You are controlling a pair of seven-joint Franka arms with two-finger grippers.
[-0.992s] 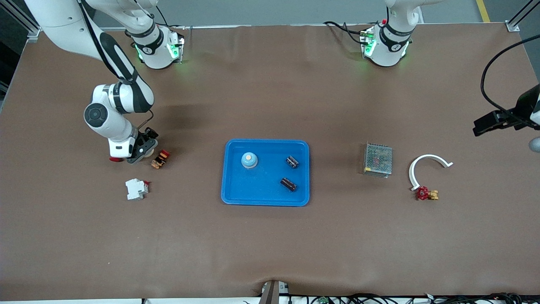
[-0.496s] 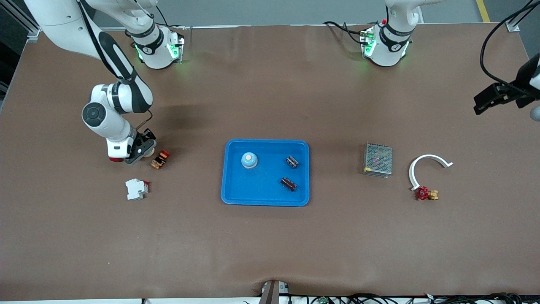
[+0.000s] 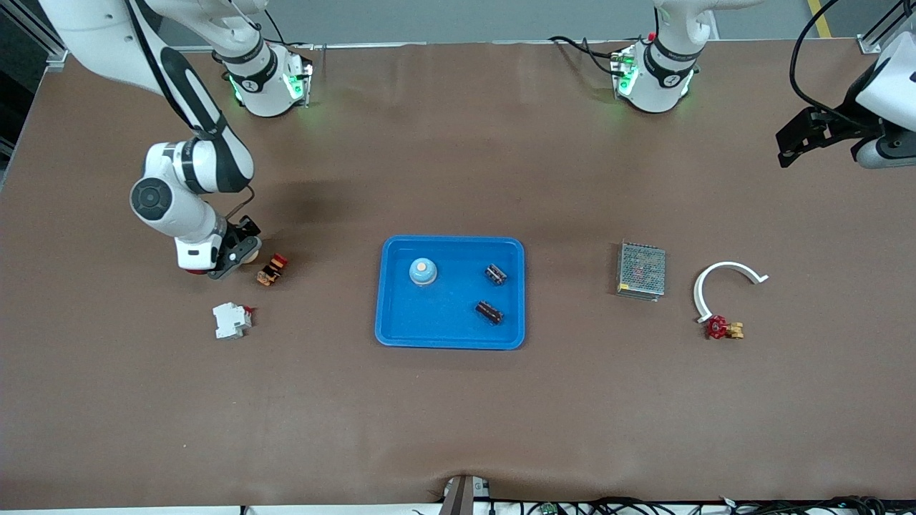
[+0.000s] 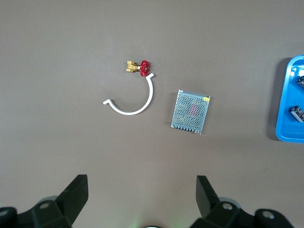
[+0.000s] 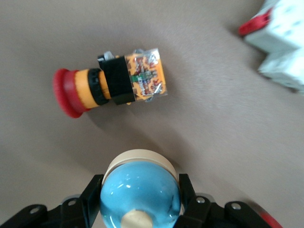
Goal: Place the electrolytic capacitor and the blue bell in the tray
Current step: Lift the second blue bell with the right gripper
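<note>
Brown bench point(image 3: 458, 415): right claw point(image 5: 140, 190) pinches a rounded bell point(image 5: 140, 194) that could slip; left claw point(image 4: 140, 199) waits open.

A grey metal mesh box point(image 3: 641, 270) is lying flat on the brown worktop point(image 3: 458, 415), toward the left arm's end. Beside it, closer to that end, a white curved plastic strip point(image 3: 721, 280) is lying in an open arc, and a small red-and-brass valve point(image 3: 723, 328) is sitting just beside one tip of the arc, nearer the front camera. Toward the right arm's end, an orange-and-black push-button switch with a red cap point(image 3: 273, 270) is lying on its side. A white breaker block with a red tab point(image 3: 231, 320) is sitting near it, closer to the front camera.
</note>
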